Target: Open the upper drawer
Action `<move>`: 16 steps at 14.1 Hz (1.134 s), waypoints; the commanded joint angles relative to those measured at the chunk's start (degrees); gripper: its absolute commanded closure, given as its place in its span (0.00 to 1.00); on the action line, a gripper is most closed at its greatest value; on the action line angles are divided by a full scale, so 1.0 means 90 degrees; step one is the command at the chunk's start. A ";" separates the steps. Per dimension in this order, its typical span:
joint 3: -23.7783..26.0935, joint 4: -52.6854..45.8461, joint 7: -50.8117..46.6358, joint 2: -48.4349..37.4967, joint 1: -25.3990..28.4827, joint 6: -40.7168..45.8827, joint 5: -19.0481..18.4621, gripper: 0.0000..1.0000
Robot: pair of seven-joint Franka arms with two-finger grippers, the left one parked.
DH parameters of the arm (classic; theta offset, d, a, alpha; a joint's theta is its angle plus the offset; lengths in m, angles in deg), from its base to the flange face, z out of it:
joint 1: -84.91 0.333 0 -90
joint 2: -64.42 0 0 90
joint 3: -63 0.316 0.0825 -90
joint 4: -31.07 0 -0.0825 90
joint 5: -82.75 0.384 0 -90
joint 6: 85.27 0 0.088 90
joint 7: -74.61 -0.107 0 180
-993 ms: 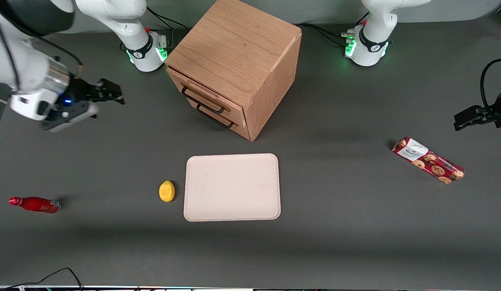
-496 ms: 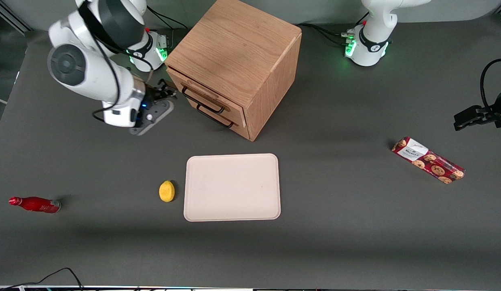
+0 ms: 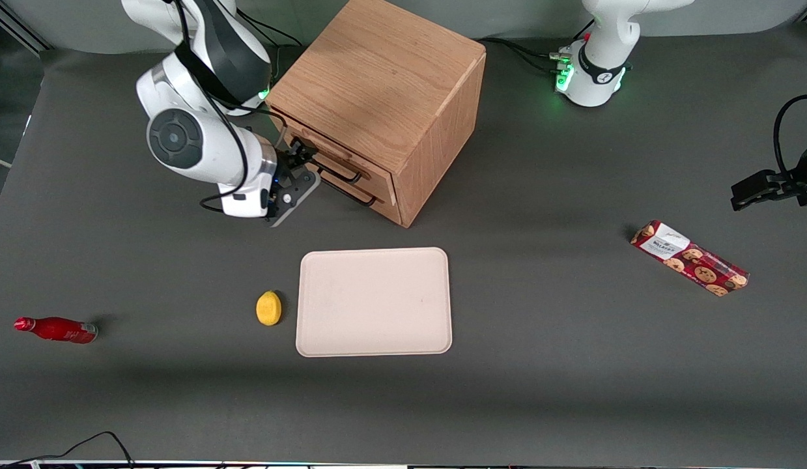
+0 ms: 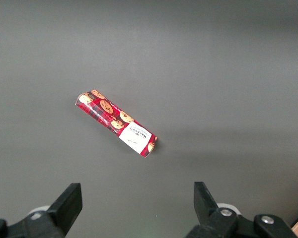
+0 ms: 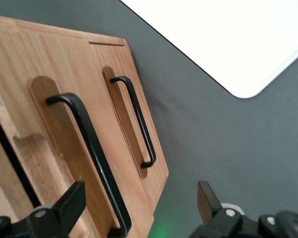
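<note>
The light oak cabinet [image 3: 377,85] stands at the back of the table with both drawers pushed in. The upper drawer [image 3: 338,154] carries a dark bar handle [image 3: 343,172], and the bottom drawer [image 3: 370,193] sits below it. My right gripper [image 3: 304,158] is right in front of the upper drawer, at the end of its handle. In the right wrist view the gripper [image 5: 139,203] is open. The upper drawer's handle [image 5: 89,148] runs down between the spread fingers [image 5: 72,203] without touching them. The bottom drawer's handle [image 5: 136,119] lies beside it.
A pale tray [image 3: 374,303] lies nearer the front camera than the cabinet, a yellow lemon [image 3: 268,307] beside it. A red bottle [image 3: 55,329] lies toward the working arm's end. A red cookie pack [image 3: 690,258] [image 4: 116,121] lies toward the parked arm's end.
The right arm has swung in from its end of the table to the cabinet. Its gripper now sits at the upper drawer's handle. The drawers have not moved.
</note>
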 commanded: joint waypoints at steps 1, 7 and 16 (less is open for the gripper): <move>0.0141 0.0181 0.0036 0.0115 0.0003 -0.0298 0.0132 0.00; 0.0171 0.0417 0.0036 0.0310 0.0091 -0.0465 0.0132 0.00; 0.0171 0.0622 0.0026 0.0447 0.0110 -0.0973 0.0044 0.00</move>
